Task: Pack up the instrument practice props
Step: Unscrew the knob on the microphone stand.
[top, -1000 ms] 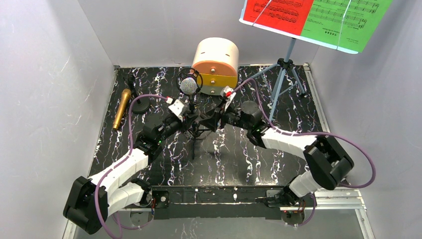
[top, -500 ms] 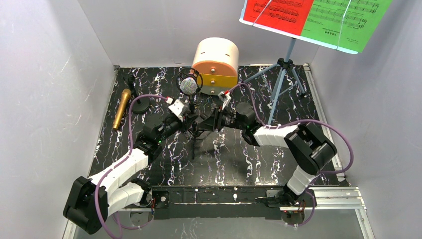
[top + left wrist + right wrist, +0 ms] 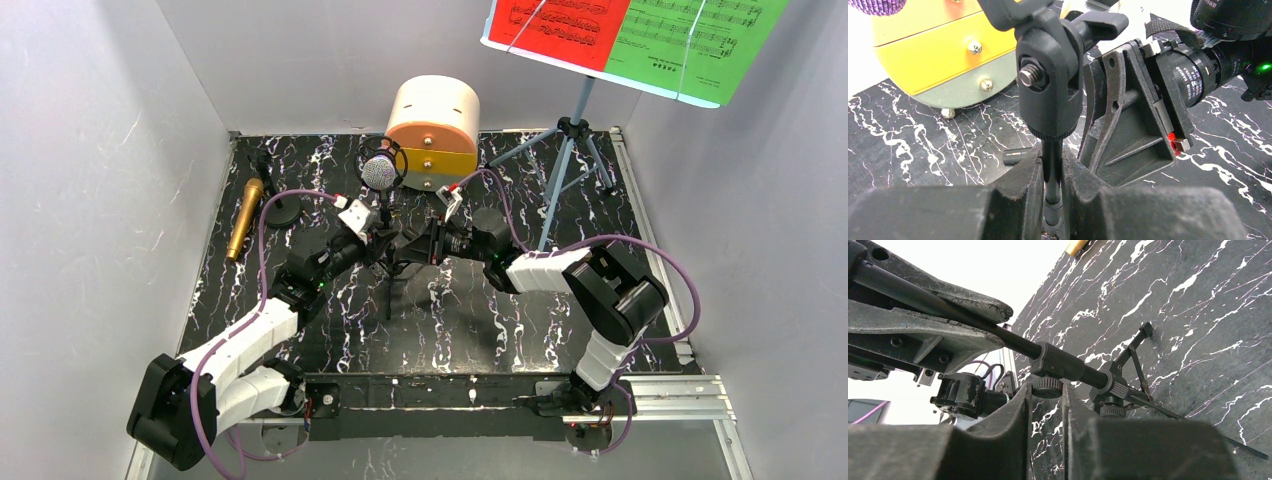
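A small black mic tripod (image 3: 388, 285) stands mid-table and carries the silver-headed purple microphone (image 3: 378, 172). My left gripper (image 3: 383, 243) is shut on its thin stem (image 3: 1052, 155), just under the swivel head (image 3: 1048, 75). My right gripper (image 3: 408, 247) meets it from the right, its jaws closed on a knurled knob (image 3: 1047, 386) on the tripod's tube (image 3: 1063, 365). The gold microphone (image 3: 245, 217) lies at the far left beside a second black stand (image 3: 280, 208). The pale-blue sheet-music tripod (image 3: 565, 165) holds the red sheet (image 3: 560, 25) and the green sheet (image 3: 695, 40).
The round cream-and-orange drawer cabinet (image 3: 433, 133) stands right behind the microphone and fills the upper left of the left wrist view (image 3: 938, 50). Grey walls enclose the table on three sides. The tripod's legs (image 3: 1138, 347) spread over the black marbled tabletop (image 3: 450, 310).
My right arm has swung its elbow inward and rolled its wrist, and the gripper has shifted slightly left against the tripod. The left arm and the tripod have stayed put.
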{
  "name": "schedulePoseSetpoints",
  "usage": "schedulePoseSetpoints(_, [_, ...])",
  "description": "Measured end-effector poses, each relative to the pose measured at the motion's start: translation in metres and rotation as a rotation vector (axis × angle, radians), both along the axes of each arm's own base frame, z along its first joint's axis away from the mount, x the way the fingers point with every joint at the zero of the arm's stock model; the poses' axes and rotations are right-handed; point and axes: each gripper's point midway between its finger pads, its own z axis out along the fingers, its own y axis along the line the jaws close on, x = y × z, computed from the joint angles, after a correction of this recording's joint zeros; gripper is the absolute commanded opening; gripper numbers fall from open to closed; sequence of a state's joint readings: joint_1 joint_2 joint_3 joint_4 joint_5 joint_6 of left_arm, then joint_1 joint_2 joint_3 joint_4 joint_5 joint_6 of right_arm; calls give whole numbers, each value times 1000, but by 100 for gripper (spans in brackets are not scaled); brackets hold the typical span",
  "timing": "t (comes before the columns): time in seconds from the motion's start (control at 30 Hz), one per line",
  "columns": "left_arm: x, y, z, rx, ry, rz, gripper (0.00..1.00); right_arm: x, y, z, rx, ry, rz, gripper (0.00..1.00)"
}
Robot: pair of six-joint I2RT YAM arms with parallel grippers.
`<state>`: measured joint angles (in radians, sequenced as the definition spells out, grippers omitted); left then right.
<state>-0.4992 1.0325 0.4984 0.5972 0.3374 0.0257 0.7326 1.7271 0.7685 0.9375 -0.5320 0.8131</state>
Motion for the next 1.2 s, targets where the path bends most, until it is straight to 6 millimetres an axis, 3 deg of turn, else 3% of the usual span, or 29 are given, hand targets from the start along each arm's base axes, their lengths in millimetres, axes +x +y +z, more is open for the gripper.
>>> schedulePoseSetpoints(0.13, [0,0,0,0,0,1,0,2,-1,-2,-25,-75,11,1])
schedulePoseSetpoints(0.3, [0,0,0,0,0,1,0,1,0,-1,-104,-258,33,1])
schedulePoseSetpoints(0.43, [0,0,0,1,0,2,0,0,2,1,-218,-501,49,1])
schedulePoseSetpoints(0.57, [1,2,0,2,0,11,0,0,4,2,-363,-816,55,1])
schedulePoseSetpoints(0.83, [0,1,0,-1,3,2,0,0,-2,3,-709,-1650,51,1])
schedulePoseSetpoints(1.07, [-3,-3,0,-5,7,-20,0,-4,-6,3,-931,-2146,47,1])
schedulePoseSetpoints(1.2, [-3,-3,-1,-5,8,-20,0,-4,-4,5,-1027,-2279,43,4])
